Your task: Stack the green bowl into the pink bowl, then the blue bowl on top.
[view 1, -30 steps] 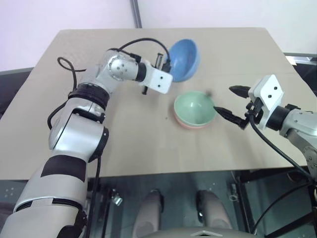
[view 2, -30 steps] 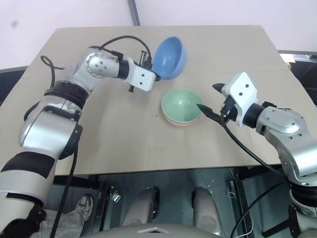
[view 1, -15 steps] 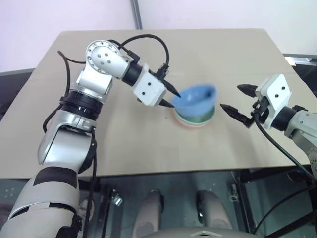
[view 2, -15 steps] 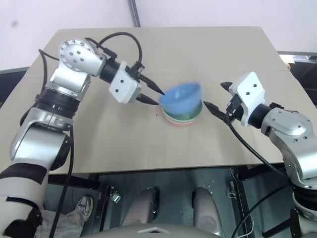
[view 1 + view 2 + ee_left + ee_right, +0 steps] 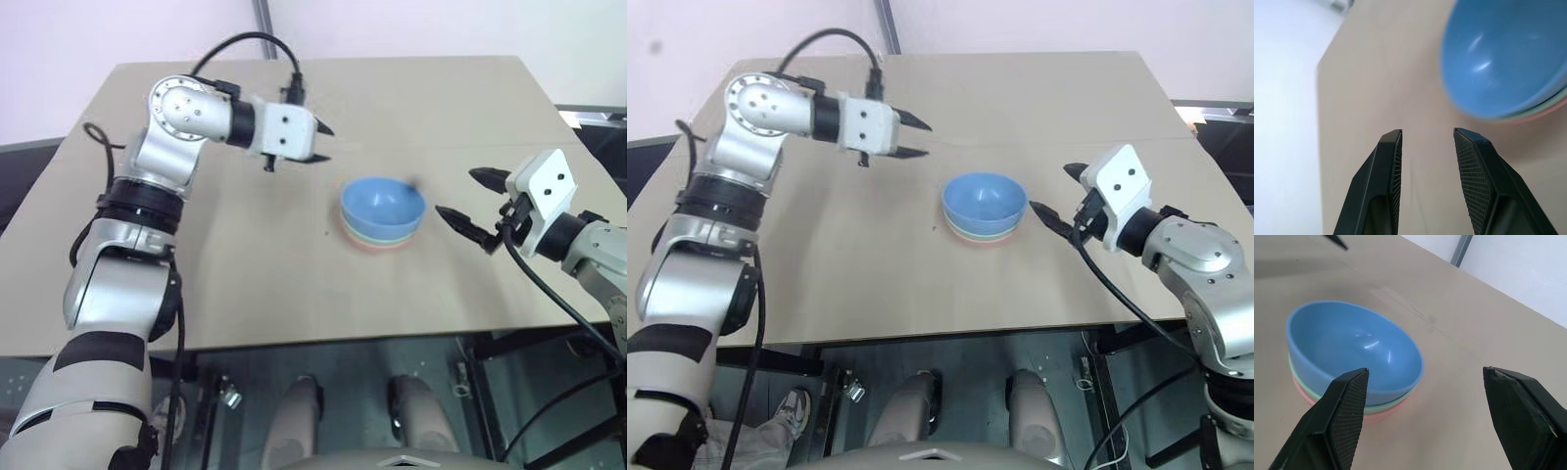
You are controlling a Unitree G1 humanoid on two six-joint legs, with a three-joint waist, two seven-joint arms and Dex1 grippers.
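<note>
The left claw [image 5: 320, 143] hangs above the surface [image 5: 245, 274], its two black fingers [image 5: 1385, 186] parted by a modest gap with nothing between them; it points toward the bowls from their far left side, well apart from them. The right claw [image 5: 468, 199] stands spread wide and empty, low over the surface just to the right of the stack — one fingertip near the bowls' rim, not touching it; seen from its wrist, its left pad overlaps the front of the stack and its right pad is well off to the right.

Between the two claws, near the middle of the tan surface, the three bowls sit nested; the blue bowl [image 5: 383, 206] is on top, upright, its inside open to view; beneath it only the thin rim of the green bowl [image 5: 1382, 404] peeks out; the pink bowl [image 5: 1385, 413] is at the bottom, resting on the surface, showing as a narrow salmon band.
</note>
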